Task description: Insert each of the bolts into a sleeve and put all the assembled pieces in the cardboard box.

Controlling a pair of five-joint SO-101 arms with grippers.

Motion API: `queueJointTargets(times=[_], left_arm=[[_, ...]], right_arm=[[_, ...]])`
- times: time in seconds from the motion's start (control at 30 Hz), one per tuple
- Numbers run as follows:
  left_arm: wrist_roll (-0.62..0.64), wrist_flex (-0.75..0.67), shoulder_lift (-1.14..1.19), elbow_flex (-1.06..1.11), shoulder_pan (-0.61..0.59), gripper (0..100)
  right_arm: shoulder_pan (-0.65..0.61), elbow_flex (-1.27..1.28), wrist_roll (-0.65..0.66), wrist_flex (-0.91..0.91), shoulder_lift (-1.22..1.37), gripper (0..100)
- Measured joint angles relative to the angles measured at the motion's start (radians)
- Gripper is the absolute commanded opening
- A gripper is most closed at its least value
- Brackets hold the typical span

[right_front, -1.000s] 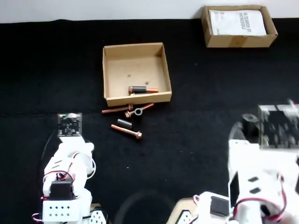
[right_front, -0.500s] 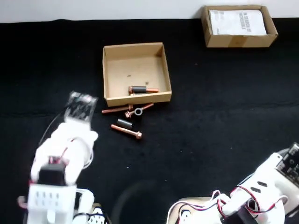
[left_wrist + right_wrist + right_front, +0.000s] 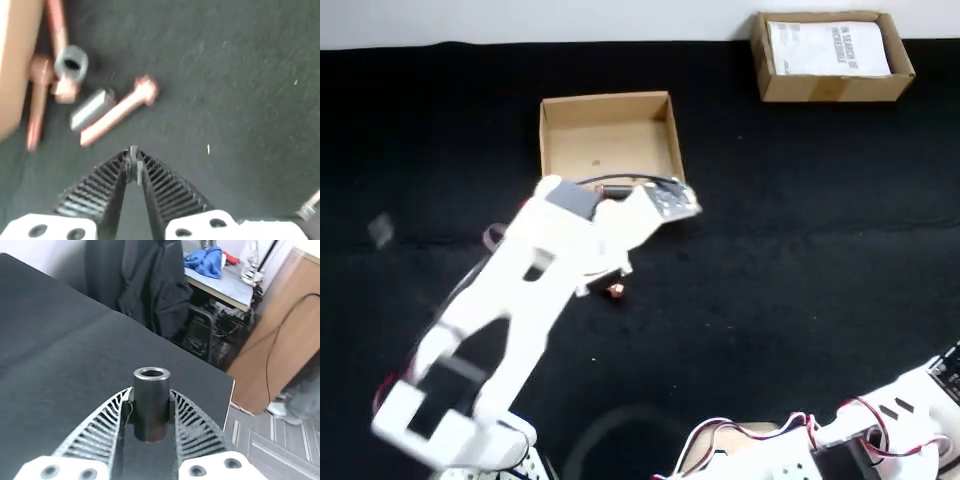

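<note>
Black cloth counter [image 3: 790, 260]: uniform matte black, no pattern.
Open square cardboard box [image 3: 605, 112]: plain tan.
Long copper-coloured metal bolts [image 3: 117, 110]: orange-pink, slight shine.
Short grey metal sleeve [image 3: 91, 107]: mid grey. Second grey sleeve seen end-on [image 3: 71, 63]: grey ring, dark bore.
Left pincer [image 3: 134, 165]: black ribbed fingers, white base.
Right pincer [image 3: 150, 392]: same black ribbing, white base.
Dark tubular steel sleeve [image 3: 151, 410]: charcoal, pale rim.
White plastic arm [image 3: 520, 300]: white shell.
</note>
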Motion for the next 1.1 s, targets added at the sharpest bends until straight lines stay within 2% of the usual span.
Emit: queueJointTargets(times=[0.07,0.2,0.47,0.7,1.1], left_arm=[[-0.095,0.005,0.094,-0.048,0.000,2],[-0.273,0.048,0.238,-0.138,-0.002,13],[-0.542,0.155,0.400,-0.338,-0.008,11],[-0.638,0.181,0.503,-0.453,-0.006,11],[-0.651,0.132,0.631,-0.493,-0.014,11]], right_arm=[[0.015,0.038,0.000,-0.040,0.000,0.8],[0.029,0.104,0.000,-0.094,0.000,0.8],[0.029,0.141,0.000,-0.114,0.000,0.8],[0.029,0.143,0.000,-0.166,0.000,0.8],[-0.012,0.143,0.060,-0.172,0.000,0.8]])
